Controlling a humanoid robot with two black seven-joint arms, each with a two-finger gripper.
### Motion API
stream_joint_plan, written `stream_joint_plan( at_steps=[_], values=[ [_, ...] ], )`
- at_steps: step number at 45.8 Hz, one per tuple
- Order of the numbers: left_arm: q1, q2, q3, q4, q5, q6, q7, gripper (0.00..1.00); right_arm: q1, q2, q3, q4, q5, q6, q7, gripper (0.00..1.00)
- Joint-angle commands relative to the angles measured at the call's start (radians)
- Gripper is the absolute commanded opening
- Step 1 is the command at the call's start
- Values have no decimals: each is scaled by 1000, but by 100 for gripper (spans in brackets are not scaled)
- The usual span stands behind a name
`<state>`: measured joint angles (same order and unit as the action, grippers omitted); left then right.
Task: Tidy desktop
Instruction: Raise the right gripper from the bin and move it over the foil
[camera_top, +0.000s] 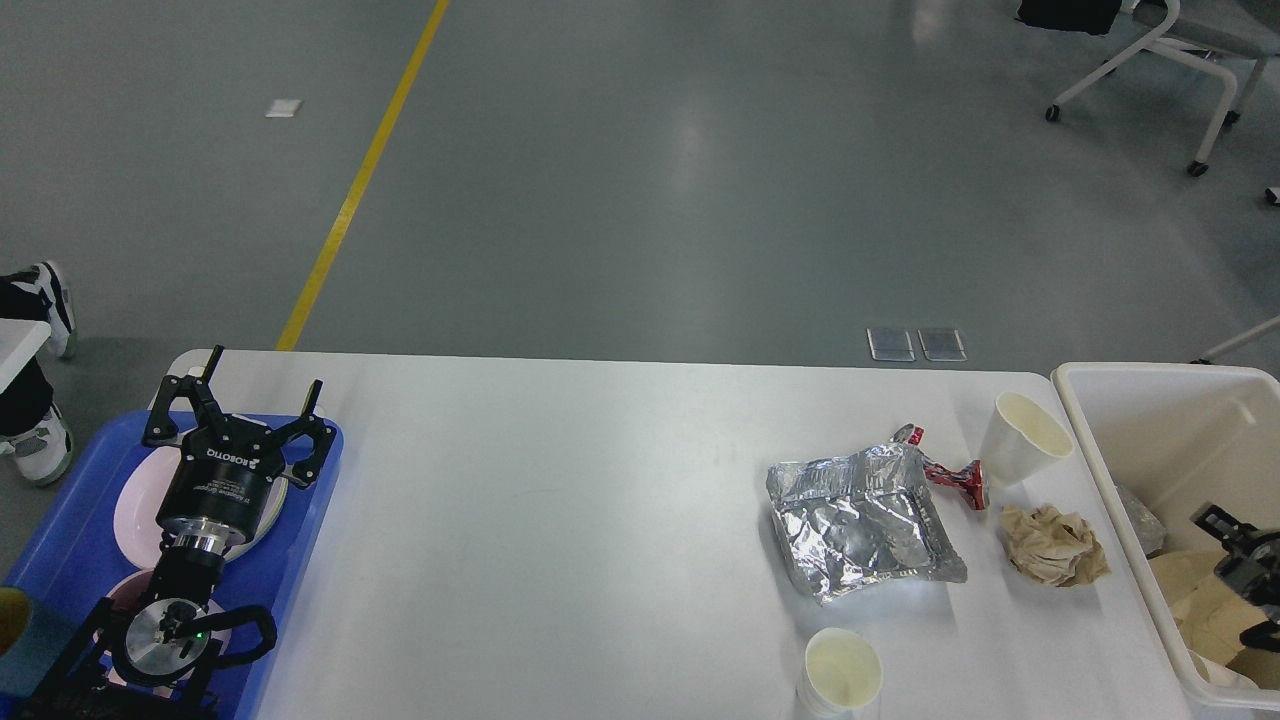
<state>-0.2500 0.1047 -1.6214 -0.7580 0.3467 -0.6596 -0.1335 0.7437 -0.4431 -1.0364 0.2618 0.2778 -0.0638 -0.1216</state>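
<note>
The white desktop (560, 500) fills the lower view. On its right lie a crumpled silver foil bag (860, 520), a crushed red wrapper (950, 475), a tipped white paper cup (1020, 438), a crumpled brown paper ball (1055, 545) and an upright white cup (842, 672) at the front edge. My left gripper (255, 395) is open and empty above the blue tray (60, 540), over a white plate (135, 510). My right gripper (1240, 560) is inside the off-white bin (1090, 420); its fingers cannot be told apart.
The bin at the right edge holds brown paper (1195, 600) and a bit of foil (1140, 520). The tray holds a second plate under my left arm. A chair (1180, 60) stands far back right. A person's feet (40, 300) are at the far left.
</note>
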Motion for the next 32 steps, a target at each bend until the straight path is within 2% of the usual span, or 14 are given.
stream_joint_plan(
  at_steps=[1,5,12,23,28,32],
  values=[
    [0,0,0,0,0,0,0,96,164,-61,-14,83,-23,94,-3,100],
    [0,0,0,0,0,0,0,96,278,-88,-56,171,-109,171,-12,100],
    [0,0,0,0,0,0,0,96,561,-105,-160,391,-244,376,-13,100],
    [0,0,0,0,0,0,0,96,997,-45,-284,674,-246,715,-15,100],
    [2,0,0,0,0,0,0,96,1160,6,-310,822,-246,811,-16,100],
    [2,0,0,0,0,0,0,96,1269,49,-326,963,-246,845,-16,100]
  ],
)
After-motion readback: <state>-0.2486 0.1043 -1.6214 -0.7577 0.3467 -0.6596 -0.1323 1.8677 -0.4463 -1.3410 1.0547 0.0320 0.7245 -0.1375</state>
